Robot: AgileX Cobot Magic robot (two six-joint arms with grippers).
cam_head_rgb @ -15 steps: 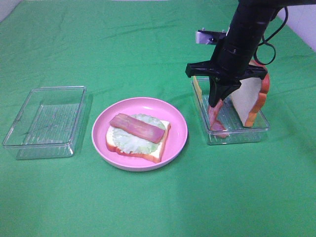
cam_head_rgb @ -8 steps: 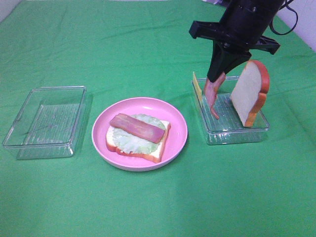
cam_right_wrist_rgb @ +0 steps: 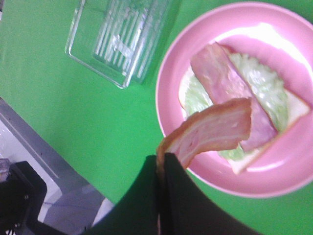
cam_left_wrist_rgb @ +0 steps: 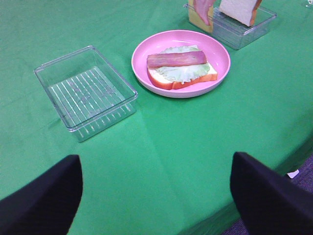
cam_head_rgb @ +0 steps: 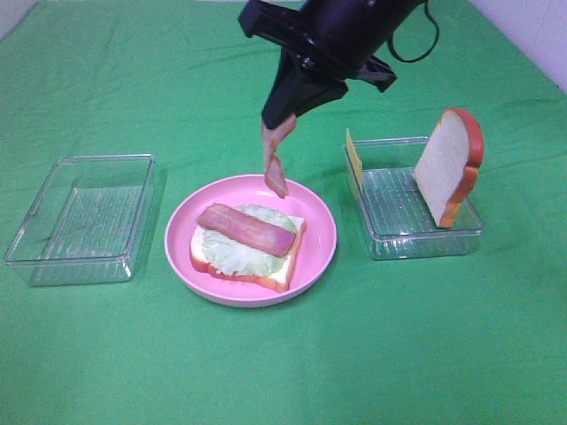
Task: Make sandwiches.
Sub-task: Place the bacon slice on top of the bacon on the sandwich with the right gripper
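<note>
Green cloth [cam_head_rgb: 399,354] covers the whole table, where the right gripper [cam_head_rgb: 280,117], reaching across the middle, is clamped on one end of a hanging bacon strip [cam_head_rgb: 275,168]. The strip dangles limp, its lower end in the air above the far rim of the pink plate [cam_head_rgb: 324,237] and apart from the food below. On the plate lies the half-built sandwich [cam_head_rgb: 266,270]: a bread base, lettuce [cam_head_rgb: 232,257] and a flat bacon strip [cam_head_rgb: 245,229] laid slantwise across it, with a band of bare pink plate all around.

To the right, a clear tray [cam_head_rgb: 403,245] holds an upright bread slice [cam_head_rgb: 446,168] leaning at its far side and a yellow cheese slice [cam_head_rgb: 353,158] standing against its left wall. A second clear tray [cam_head_rgb: 75,266] sits to the left. Strips of open cloth separate the plate from both trays, and a broad stretch runs along the front.

The left gripper [cam_left_wrist_rgb: 154,166] hangs back near the table edge, jaws wide apart and holding nothing.
</note>
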